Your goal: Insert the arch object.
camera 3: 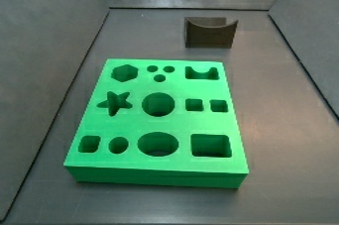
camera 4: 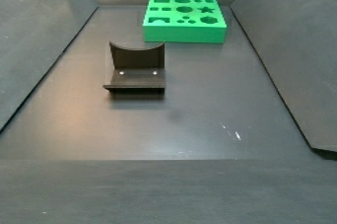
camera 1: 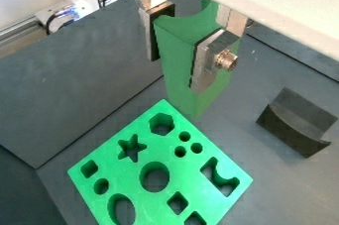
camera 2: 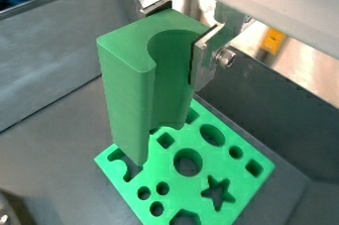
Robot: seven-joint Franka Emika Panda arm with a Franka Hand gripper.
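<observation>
Wrist view: pincer (camera 1: 179, 67) over board (camera 1: 126, 175) holds green block (camera 1: 179, 31), the arch object.

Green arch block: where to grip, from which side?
Come from above and pinch the arch object across its two long flat faces; it is already in the gripper, off the floor. The gripper, above the board, holds this green piece.

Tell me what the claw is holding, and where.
The arch is held in the claw, above the board. This green block sits between the claw's plates; it is gripped.
</observation>
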